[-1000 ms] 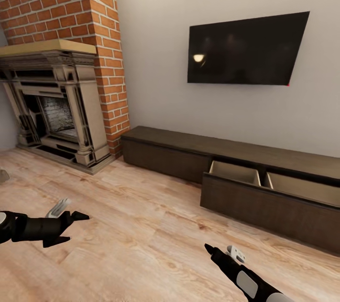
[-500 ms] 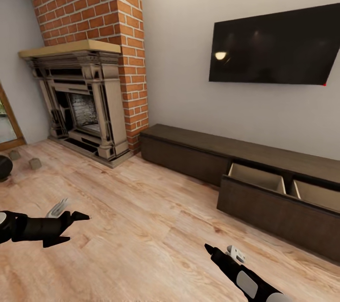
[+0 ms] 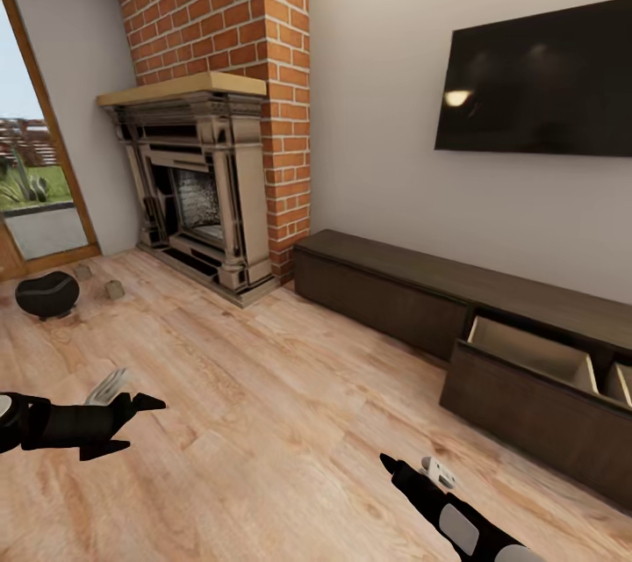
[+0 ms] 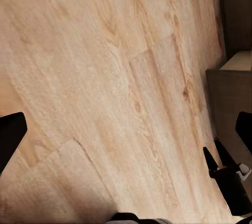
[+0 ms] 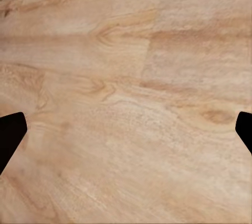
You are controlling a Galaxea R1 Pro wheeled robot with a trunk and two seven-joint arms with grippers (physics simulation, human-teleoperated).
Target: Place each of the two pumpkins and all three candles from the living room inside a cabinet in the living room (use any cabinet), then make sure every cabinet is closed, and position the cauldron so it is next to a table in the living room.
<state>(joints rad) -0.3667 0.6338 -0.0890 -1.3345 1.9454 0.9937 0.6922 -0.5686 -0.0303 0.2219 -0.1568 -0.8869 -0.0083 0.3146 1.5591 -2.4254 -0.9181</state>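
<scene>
2 grippers: we see the left gripper (image 3: 132, 426) at the lower left of the head view and the right gripper (image 3: 412, 467) at lower centre, both over bare wood floor (image 3: 263, 421).
Finger state: in each wrist view the dark fingertips sit at opposite edges of the frame, so we read both pairs as spread apart with nothing between them.
Cabinet: the cabinet (image 3: 386, 290) runs along the wall at centre right, under the television (image 3: 544, 79); 1 drawer (image 3: 535, 369) stands pulled out at the right edge.
Cauldron: the cauldron (image 3: 47, 294) rests on the floor at the far left, near the glass door (image 3: 35, 184).
Candles: 2 small tan blocks, likely candles (image 3: 114, 289), lie just beside the cauldron.
Fireplace: the fireplace (image 3: 197, 193) stands between them and the cabinet.
Step in hand: we judge this as travel toward the floor items, hands empty.
Next move: we would drive closer, then lower 1 gripper over a candle.
</scene>
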